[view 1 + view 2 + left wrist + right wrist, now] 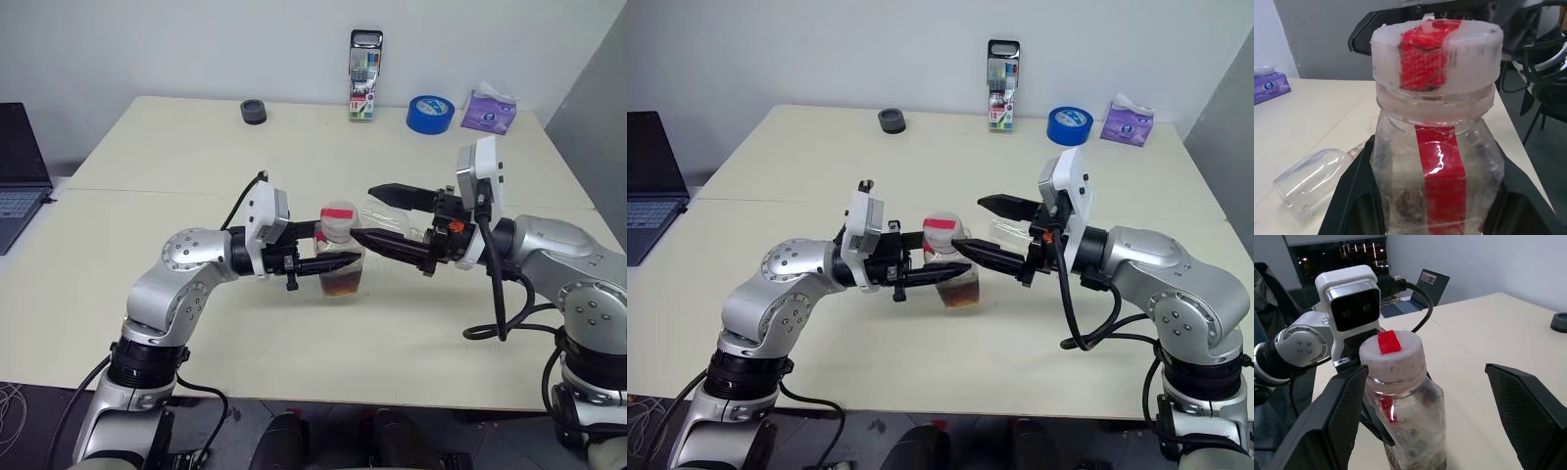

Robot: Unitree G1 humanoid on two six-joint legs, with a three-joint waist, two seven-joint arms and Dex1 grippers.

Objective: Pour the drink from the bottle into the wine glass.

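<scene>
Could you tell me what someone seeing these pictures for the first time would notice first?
At the table's middle, the left end effector is shut on the bottle, upright, capped, with dark drink low inside. The right end effector reaches in from the opposite side, open, its fingers either side of the cap. Just behind the bottle, the wine glass lies on its side on the table.
</scene>
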